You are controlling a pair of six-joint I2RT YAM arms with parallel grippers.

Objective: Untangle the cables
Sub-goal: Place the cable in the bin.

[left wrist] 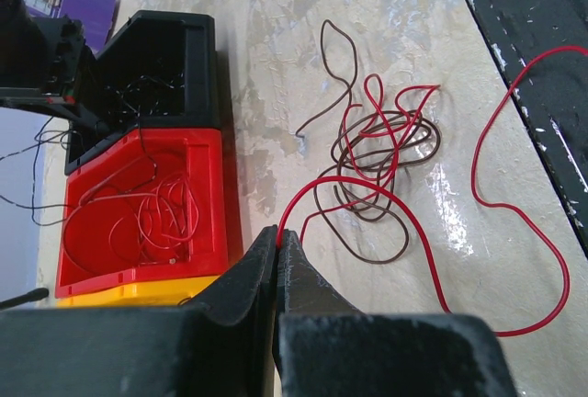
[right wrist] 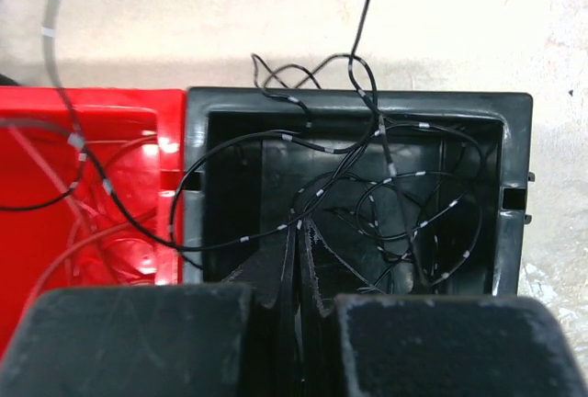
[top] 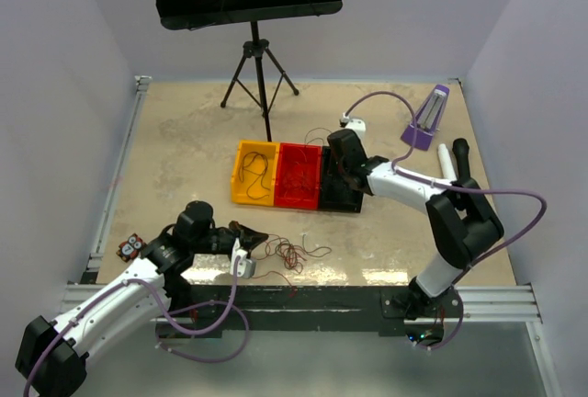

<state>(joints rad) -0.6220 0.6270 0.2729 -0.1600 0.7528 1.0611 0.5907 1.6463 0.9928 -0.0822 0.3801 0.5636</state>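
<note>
A loose clump of thin red and brown cables (left wrist: 381, 153) lies on the table near the front edge, also visible from above (top: 289, 252). My left gripper (left wrist: 278, 233) is shut on one red cable, which arcs away from the fingertips toward the clump. Seen from above, that left gripper (top: 257, 234) is just left of the clump. My right gripper (right wrist: 300, 224) is down in the black bin (right wrist: 514, 167), shut on a black cable with white marks (right wrist: 386, 163) that loops over the bin's rim. The top view puts the right gripper (top: 338, 179) over the black bin (top: 352, 202).
A yellow bin (top: 254, 174), a red bin (top: 299, 176) and the black bin stand in a row mid-table, each holding thin wires. A music stand on a tripod (top: 262, 66) stands at the back. A purple object (top: 424, 121) is at the back right, a small card (top: 131, 248) at the left edge.
</note>
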